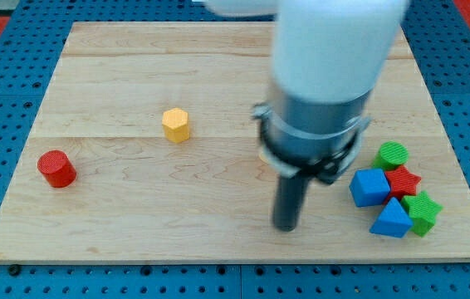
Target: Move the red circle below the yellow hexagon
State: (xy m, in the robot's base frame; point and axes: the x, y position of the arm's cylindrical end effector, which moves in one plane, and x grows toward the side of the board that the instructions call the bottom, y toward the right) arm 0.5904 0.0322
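No writing shows on the pale wooden counter (135,208); my tip (286,227), without jaws, stands well apart from the red circle block (56,169), at four o'clock from the yellow hexagon block (176,125).

Blurred arm body (330,50) cut off at the view's top, red star block (403,180) partly hidden by neighbours

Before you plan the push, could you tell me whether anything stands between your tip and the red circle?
Nothing visible does. My tip is right of centre; the red circle sits far left, with bare board between. The yellow hexagon lies above that line, and the block cluster is farther right.
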